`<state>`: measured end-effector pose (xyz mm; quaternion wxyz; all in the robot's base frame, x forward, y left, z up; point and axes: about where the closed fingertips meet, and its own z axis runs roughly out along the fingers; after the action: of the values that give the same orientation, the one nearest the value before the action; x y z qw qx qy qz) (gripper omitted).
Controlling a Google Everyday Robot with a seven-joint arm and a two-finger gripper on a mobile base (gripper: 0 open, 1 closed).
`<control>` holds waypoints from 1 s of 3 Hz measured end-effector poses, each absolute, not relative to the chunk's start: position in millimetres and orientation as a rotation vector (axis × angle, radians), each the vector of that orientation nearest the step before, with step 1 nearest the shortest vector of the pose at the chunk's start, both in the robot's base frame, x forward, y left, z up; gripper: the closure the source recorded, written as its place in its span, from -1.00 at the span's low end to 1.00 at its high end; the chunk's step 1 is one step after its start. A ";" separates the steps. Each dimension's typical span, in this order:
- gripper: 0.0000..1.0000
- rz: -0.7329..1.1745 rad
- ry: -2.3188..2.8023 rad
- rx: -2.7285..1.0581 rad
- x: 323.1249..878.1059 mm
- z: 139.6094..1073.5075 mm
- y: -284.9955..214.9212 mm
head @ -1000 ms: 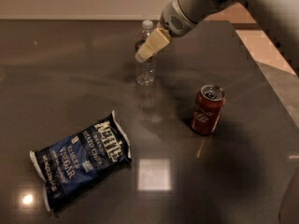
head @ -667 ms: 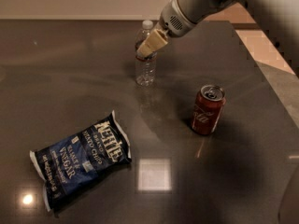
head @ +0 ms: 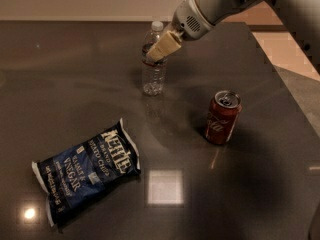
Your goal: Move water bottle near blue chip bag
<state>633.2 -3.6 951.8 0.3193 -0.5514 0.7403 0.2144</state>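
The water bottle point(head: 153, 76) is a small clear bottle with a white cap and a red-and-white label. It stands upright at the far middle of the dark table point(head: 75, 59). My gripper point(head: 159, 49) comes in from the upper right and sits at the bottle's upper half, over the label band, covering part of it. The blue chip bag point(head: 87, 171), navy with white "Kettle" lettering, lies flat at the near left, well apart from the bottle.
A red soda can point(head: 222, 117) stands upright to the right of the bottle, nearer to me. The table's right edge point(head: 280, 84) runs diagonally, with floor beyond it. A bright light reflection point(head: 165, 186) lies near the bag.
My gripper has shifted slightly left against the bottle's label. The bottle has moved slightly nearer and left; the bag and can have stayed in place.
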 end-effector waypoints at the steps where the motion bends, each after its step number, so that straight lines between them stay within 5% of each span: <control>1: 1.00 0.629 1.897 -1.517 606.2 965.1 -0.3; 3: 1.00 0.714 1.822 -1.728 537.1 968.5 8.1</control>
<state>537.1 8.1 968.5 0.2627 -0.6387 0.6734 0.2638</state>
